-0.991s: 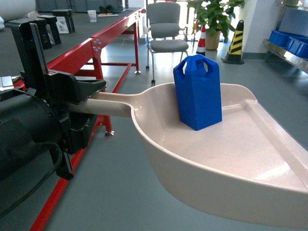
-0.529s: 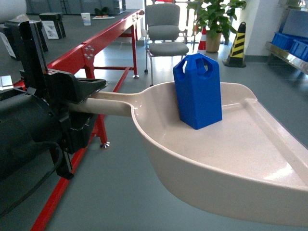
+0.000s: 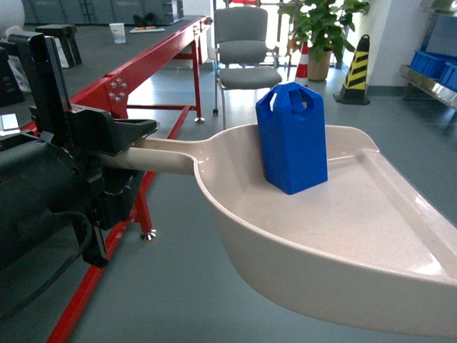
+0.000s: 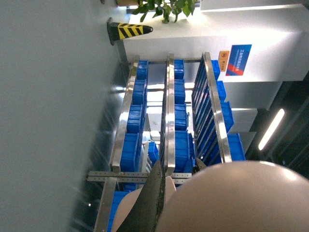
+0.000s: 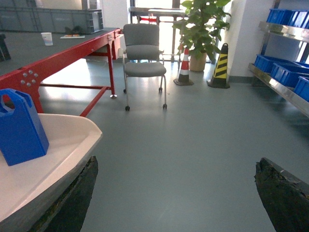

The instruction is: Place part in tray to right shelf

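Observation:
The blue part (image 3: 291,139) stands upright in the cream tray (image 3: 371,236), toward the handle end of its pan. My left gripper (image 3: 136,145) is shut on the tray's long handle and holds the tray level above the floor. In the left wrist view one dark finger (image 4: 153,198) lies against the tray's pale underside (image 4: 236,203). My right gripper (image 5: 176,166) is open over bare floor, with nothing between its fingers. The tray's rim (image 5: 72,145) and the part (image 5: 19,128) show to its left. The right shelf (image 3: 428,77) is a steel rack with blue crates at the far right.
A red-framed table (image 3: 143,64) runs along the left. A grey wheeled chair (image 3: 246,50), a potted plant (image 3: 321,28), a yellow-black cone (image 3: 355,68) and an orange cone (image 5: 184,67) stand ahead. Grey floor lies between them and the steel rack (image 5: 282,87).
The red table's leg and foot have slid down and left in the head view, and the room looks nearer. Tray, part and left gripper keep their places in the view.

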Robot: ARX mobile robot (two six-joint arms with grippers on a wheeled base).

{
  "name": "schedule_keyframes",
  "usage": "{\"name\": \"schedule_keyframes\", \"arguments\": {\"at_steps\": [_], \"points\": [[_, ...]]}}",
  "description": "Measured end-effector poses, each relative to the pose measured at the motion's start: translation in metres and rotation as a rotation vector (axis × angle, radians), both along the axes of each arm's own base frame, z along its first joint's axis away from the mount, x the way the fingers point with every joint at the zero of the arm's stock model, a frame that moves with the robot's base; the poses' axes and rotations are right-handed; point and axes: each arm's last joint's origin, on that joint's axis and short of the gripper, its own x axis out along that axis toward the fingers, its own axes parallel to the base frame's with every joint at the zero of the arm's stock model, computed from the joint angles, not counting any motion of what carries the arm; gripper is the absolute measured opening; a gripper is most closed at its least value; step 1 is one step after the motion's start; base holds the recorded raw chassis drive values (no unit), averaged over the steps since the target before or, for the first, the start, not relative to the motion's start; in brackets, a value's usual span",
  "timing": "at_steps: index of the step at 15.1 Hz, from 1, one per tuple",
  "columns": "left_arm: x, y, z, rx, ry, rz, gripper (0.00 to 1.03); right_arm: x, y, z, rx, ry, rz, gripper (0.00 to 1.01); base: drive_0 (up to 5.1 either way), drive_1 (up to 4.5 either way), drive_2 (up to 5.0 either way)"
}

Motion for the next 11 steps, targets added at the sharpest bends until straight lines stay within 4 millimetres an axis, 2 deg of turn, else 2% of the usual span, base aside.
{"name": "schedule_keyframes", "arguments": {"at_steps": [11], "points": [[0.0,0.0,0.0001,-0.001,-0.001,0.0,0.13,0.0,0.0,0.0003,0.0,-0.003,0.0,0.98,0.0,4.17,-4.2]]}}
